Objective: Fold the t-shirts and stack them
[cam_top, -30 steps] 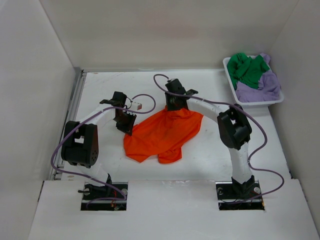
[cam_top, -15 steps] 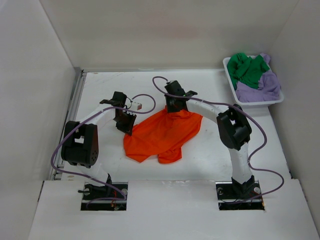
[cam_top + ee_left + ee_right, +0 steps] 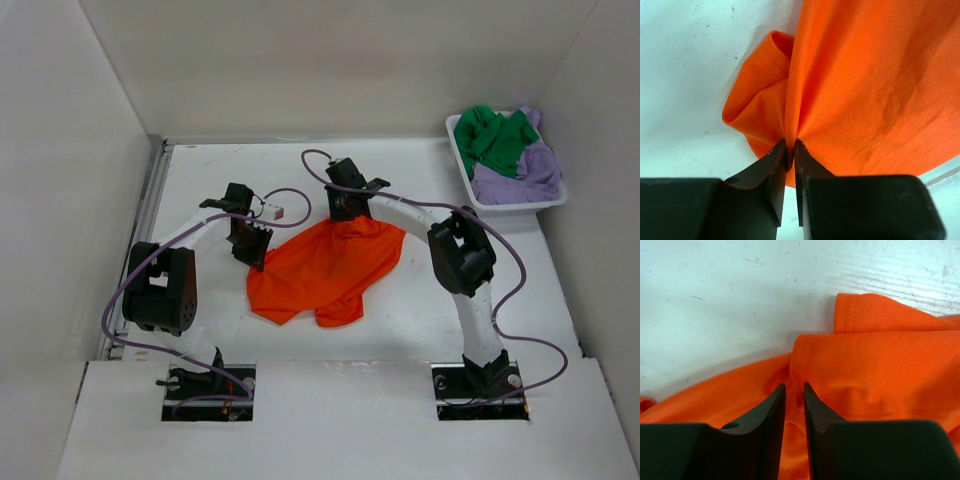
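While the orange shirt (image 3: 325, 265) lies crumpled in the middle of the table (image 3: 420, 300), between the two arms, the step in hand looks like spreading it flat before any fold.

The left gripper (image 3: 791, 142) is clamped tight on a gathered bit of cloth at the shirt's left edge, with the fabric pinched right at the tips. The right gripper (image 3: 794, 386) sits at the shirt's far edge, its jaws a thin slit apart over a hemmed fold. I can't tell if any cloth is actually caught between them.

The green shirt (image 3: 495, 140) and purple shirt (image 3: 525, 178) are bundled unfolded in the white basket (image 3: 520, 206) at the far right corner, well apart from the arms.

To do it well, the right side probably needs a firm bite on the hem itself, not a loose wrinkle, before any lift. Then raise both corners together and pull apart evenly so the tension opens the creases, and lay the shirt down with the sleeves out. The left pinch looks bunched and may hold several layers, so the shirt could come up twisted. An uneven pull would likely drag the whole thing sideways.

No brand, label, print or readable writing shows on the shirts, basket or arms.
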Controlling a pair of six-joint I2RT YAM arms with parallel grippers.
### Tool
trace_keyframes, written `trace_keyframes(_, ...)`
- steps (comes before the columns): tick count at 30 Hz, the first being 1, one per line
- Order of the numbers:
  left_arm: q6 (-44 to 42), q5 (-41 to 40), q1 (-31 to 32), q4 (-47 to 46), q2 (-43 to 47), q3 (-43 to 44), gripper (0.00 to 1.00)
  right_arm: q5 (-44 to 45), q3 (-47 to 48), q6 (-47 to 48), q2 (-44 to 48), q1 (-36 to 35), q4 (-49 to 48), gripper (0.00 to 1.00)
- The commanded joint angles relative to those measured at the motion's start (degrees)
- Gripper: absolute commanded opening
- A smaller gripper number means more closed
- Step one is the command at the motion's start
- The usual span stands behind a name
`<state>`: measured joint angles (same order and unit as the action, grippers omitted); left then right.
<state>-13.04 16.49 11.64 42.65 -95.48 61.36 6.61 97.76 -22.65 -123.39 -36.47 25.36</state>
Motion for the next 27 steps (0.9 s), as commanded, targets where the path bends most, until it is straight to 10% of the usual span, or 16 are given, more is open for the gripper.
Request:
trace_keyframes(1,-0.23,-0.06,-0.17,-0.11,2.32,0.69,0.1,-0.64,2.09,0.51,-0.97,-0.05,1.09,0.25)
trace_keyframes(10,-0.41,-0.06,-0.08,-0.2,2.32,0.6,0.1,0.68,-0.37,0.07,-0.35,0.04,1.18,0.27)
trace_keyframes(27,-0.5,-0.41,-0.43,-0.29,2.67,0.69,0.1,0.51,-1.43,-0.99,0.34,2.15,1.71,0.0)
